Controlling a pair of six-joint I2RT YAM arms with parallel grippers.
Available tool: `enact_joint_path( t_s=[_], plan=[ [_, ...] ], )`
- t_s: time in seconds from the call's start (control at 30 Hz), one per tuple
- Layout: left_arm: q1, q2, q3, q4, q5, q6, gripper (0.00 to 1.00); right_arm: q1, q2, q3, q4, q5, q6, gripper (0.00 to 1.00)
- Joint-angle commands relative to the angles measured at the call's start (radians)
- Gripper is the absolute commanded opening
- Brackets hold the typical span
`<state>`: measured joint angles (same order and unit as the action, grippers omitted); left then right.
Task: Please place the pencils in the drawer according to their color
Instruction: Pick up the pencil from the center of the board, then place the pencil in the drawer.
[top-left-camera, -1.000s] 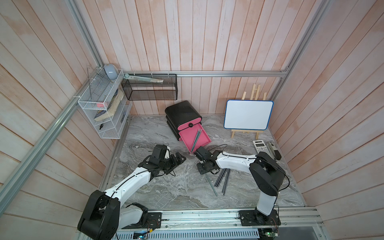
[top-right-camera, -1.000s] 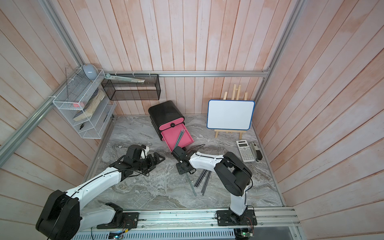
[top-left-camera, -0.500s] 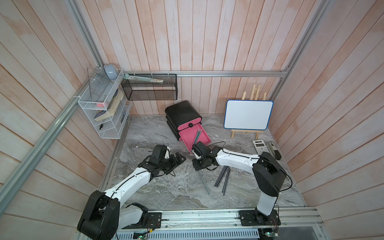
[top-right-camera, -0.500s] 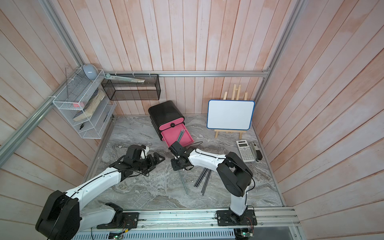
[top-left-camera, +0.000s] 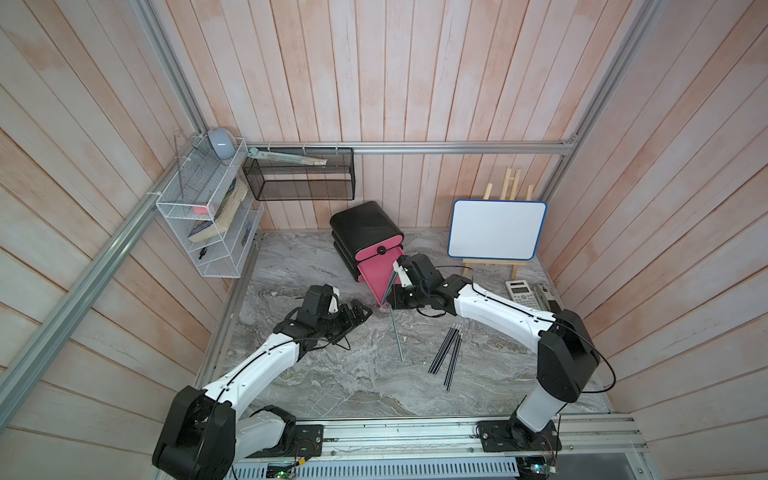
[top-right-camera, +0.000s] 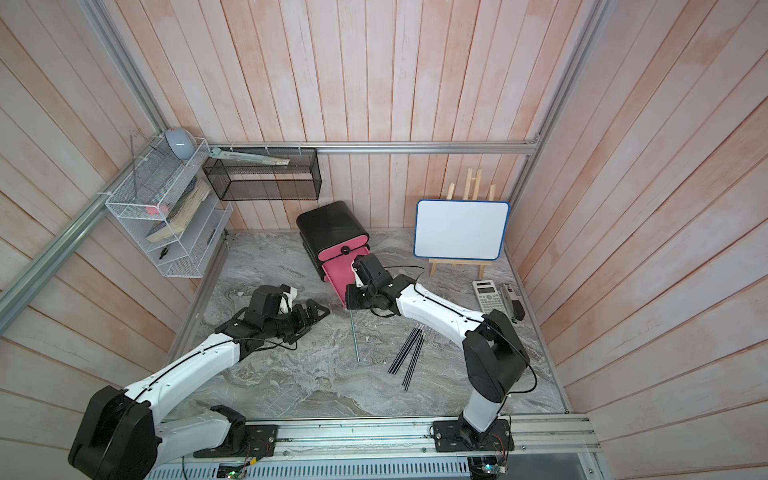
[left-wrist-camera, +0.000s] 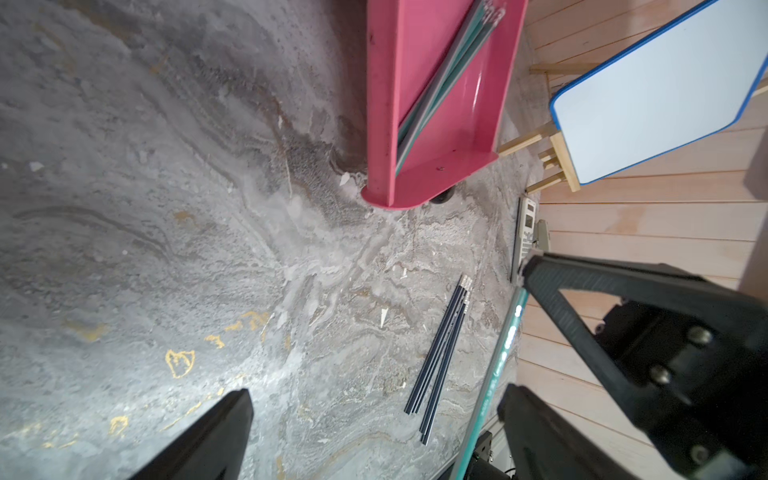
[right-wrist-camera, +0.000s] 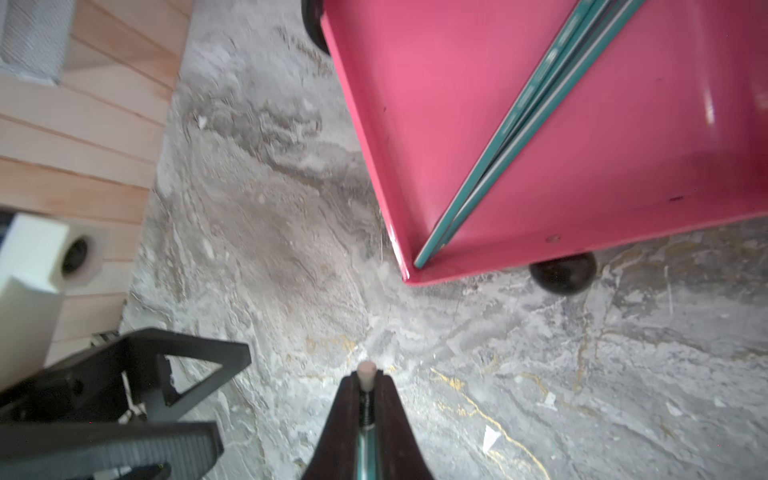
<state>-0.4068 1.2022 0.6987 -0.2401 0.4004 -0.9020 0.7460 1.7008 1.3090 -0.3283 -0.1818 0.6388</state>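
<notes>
A teal pencil (top-left-camera: 397, 336) slants down just off the front corner of the open pink drawer (top-left-camera: 371, 274), its eraser end pinched in the right gripper (right-wrist-camera: 367, 384). More teal pencils (right-wrist-camera: 519, 137) lie inside the drawer and black pencils (top-left-camera: 448, 353) lie near it. The left gripper (left-wrist-camera: 374, 397) sits beside the drawer, jaws spread.
</notes>
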Motion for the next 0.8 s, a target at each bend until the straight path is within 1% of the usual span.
enact_joint_path(
  t_s=[0.0,0.17,0.43,0.57,0.77],
  plan=[
    [0.001,0.007,0.055,0.002,-0.018,0.009,1.0,-0.047,-0.036,-0.024,0.167,-0.072,0.143,0.0],
    [0.002,0.028,0.096,0.003,-0.022,0.014,0.99,-0.082,-0.025,-0.03,0.286,-0.059,0.243,0.0],
    [0.007,0.055,0.13,0.022,-0.036,0.012,1.0,-0.113,0.009,-0.027,0.412,0.064,0.33,0.0],
    [0.008,0.07,0.141,0.029,-0.036,0.011,1.0,-0.132,0.045,-0.016,0.452,0.157,0.344,0.0],
    [0.011,0.077,0.15,0.033,-0.037,0.014,1.0,-0.159,0.103,0.013,0.471,0.281,0.327,0.0]
  ],
)
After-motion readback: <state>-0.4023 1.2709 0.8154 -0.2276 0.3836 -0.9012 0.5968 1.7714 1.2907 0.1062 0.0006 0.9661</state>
